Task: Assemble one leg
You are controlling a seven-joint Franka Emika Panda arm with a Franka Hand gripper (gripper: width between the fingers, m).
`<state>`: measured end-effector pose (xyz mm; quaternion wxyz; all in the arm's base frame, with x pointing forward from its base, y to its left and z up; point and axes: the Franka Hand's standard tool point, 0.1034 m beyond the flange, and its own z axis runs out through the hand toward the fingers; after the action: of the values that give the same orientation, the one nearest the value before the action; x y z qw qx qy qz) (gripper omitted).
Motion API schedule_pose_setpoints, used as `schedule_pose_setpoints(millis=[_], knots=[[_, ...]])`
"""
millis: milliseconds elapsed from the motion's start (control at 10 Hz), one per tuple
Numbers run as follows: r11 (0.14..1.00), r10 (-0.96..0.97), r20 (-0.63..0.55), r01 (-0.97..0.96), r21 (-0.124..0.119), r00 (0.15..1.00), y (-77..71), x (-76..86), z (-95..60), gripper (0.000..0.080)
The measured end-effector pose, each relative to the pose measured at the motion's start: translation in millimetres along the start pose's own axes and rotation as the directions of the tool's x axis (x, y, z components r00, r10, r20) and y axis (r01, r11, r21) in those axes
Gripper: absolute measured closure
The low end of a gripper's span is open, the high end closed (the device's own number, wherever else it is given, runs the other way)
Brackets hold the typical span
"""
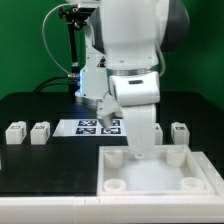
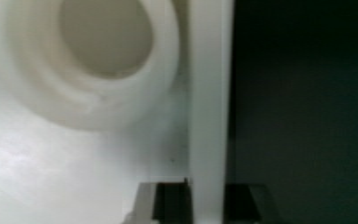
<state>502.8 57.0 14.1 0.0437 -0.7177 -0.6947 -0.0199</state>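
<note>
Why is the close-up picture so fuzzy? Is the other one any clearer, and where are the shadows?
Wrist view: blurred throughout, likely because the camera sits very near the white panel; its round socket is shaded inside, and the table beside it goes almost black. Exterior view: sharper and evenly lit, bright white arm against the black table, with no strong glare.

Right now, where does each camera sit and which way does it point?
Exterior view: off the arm, a little above table height, facing the arm across the black table. It sees the white panel, four legs and the marker board. The arm and gripper show.
Wrist view: on the wrist, looking down past the fingertips at the panel's corner socket and edge. Only the fingertips show.
Shared: the panel, with the gripper at its edge.
</note>
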Motion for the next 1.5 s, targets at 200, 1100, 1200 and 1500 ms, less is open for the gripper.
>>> schedule_pose_setpoints(millis=[200,1100,1200,1500], knots=[[0.999,0.026,0.016,-0.027,0.026,1.000,0.1,0.1,3.2,0.0735],[0.999,0.026,0.015,-0.026,0.022,1.000,-0.2,-1.6,3.8,0.0162],[0.999,0.026,0.015,-0.027,0.022,1.000,-0.2,-1.8,3.8,0.0162],[0.999,0.027,0.015,-0.027,0.022,1.000,-0.2,-2.1,3.8,0.0151]])
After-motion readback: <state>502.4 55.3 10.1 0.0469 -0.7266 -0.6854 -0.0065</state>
